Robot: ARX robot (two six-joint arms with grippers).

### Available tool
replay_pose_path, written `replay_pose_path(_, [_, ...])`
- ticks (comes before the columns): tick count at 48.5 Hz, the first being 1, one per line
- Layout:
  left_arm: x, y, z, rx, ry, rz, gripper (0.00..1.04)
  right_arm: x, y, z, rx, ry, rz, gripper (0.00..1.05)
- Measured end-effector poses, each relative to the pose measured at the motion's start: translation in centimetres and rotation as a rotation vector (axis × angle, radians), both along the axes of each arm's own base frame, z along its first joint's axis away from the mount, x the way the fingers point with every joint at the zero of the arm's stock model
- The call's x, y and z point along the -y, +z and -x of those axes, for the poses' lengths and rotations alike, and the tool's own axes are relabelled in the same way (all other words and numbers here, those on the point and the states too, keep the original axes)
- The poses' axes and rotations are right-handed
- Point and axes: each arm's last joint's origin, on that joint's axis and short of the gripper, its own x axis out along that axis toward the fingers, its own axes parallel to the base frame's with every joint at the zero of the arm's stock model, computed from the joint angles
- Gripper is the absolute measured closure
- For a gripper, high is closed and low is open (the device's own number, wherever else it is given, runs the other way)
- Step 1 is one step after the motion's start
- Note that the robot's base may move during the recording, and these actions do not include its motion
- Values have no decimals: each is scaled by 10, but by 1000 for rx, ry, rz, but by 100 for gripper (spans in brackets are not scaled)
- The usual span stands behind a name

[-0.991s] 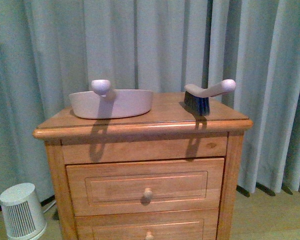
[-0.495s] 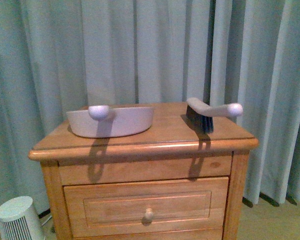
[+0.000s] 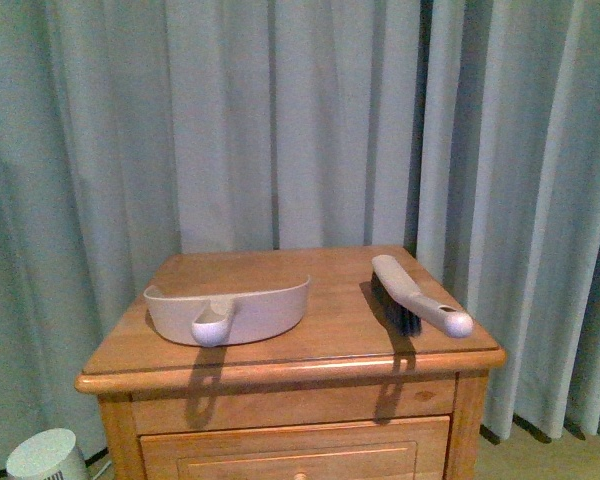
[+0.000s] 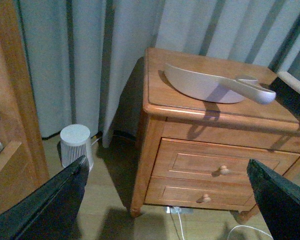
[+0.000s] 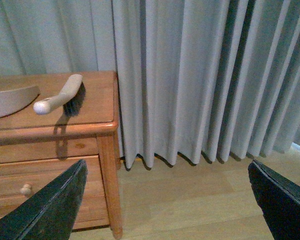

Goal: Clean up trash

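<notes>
A small white fan (image 3: pixel 45 455) sits on the floor, down past the front left corner of the bench (image 3: pixel 310 360). The bench is a wooden chest with drawers, and each drawer (image 4: pixel 225 162) has a round knob. A gray curtain (image 3: pixel 280 120) hangs behind the bench.

A beige dustpan (image 3: pixel 230 308) rests on the left half of the bench top. It is close to the front edge, and its short handle points at that edge. A brush (image 3: pixel 415 297) lies near the right edge, well apart from the dustpan. Its dark hairs face down on the wood. Its pale handle points to the front right corner, and the round end is just at the edge.

No view shows the trash, so I cannot tell where it is.

The left gripper (image 4: pixel 166 165) hangs low in front of the bench, off its left side. Its two black fingers (image 4: pixel 55 205) are spread wide with nothing between them. The right gripper (image 5: pixel 166 165) hangs low off the front right corner, over the wooden floor (image 5: pixel 190 200). Its fingers (image 5: pixel 50 205) are spread wide too and hold nothing.
</notes>
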Motion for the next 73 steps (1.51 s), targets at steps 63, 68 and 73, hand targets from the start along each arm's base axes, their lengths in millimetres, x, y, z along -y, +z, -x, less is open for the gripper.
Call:
replay_pose_path(63, [194, 77, -287, -628, -41, -351, 8, 0, 0, 0, 0, 0, 0, 7])
replay_pose_path(68, [196, 67, -290, -644, -44, -357, 8, 0, 0, 0, 0, 0, 0, 7])
replay_pose_path(73, [197, 59, -293, -656, -48, -360, 8, 0, 0, 0, 0, 0, 0, 7])
